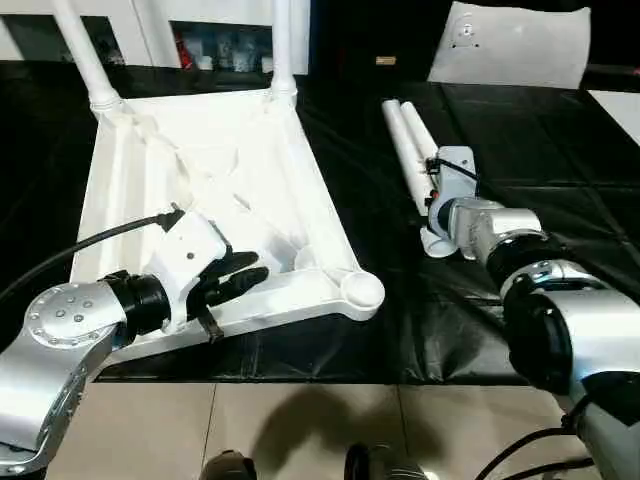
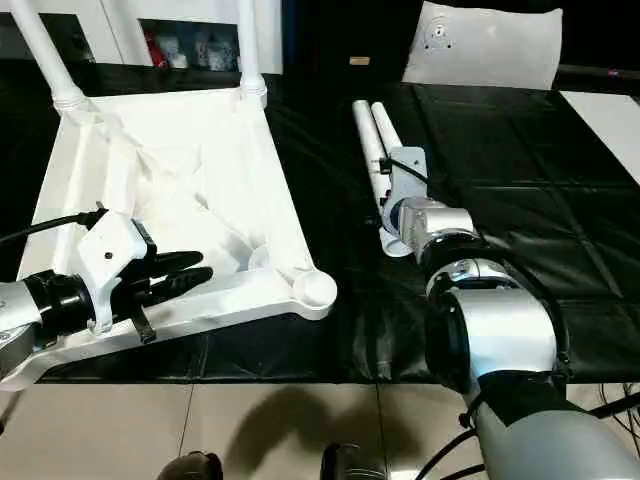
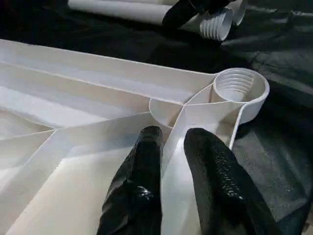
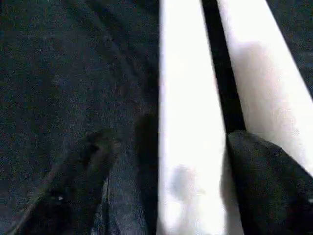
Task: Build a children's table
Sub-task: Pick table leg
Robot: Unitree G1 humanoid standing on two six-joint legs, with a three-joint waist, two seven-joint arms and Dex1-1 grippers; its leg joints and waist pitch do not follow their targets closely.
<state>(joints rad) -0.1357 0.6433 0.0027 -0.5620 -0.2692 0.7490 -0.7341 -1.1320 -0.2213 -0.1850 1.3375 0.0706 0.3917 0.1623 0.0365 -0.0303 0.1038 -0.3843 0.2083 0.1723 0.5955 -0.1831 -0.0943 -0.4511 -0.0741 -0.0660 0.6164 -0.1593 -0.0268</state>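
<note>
The children's table lies upside down on the black sheet, its ribbed white top on the left. Two legs stand in its far corner sockets. The near right socket is empty. My left gripper is shut on a rib of the top near that socket, one finger on each side of the rib. Two loose legs lie side by side to the right. My right gripper is over them, open, its fingers straddling one leg near the threaded ends.
A flat white panel with a small round mark leans at the far right. Another white piece lies at the right edge. The black sheet ends close to me, with tiled floor below.
</note>
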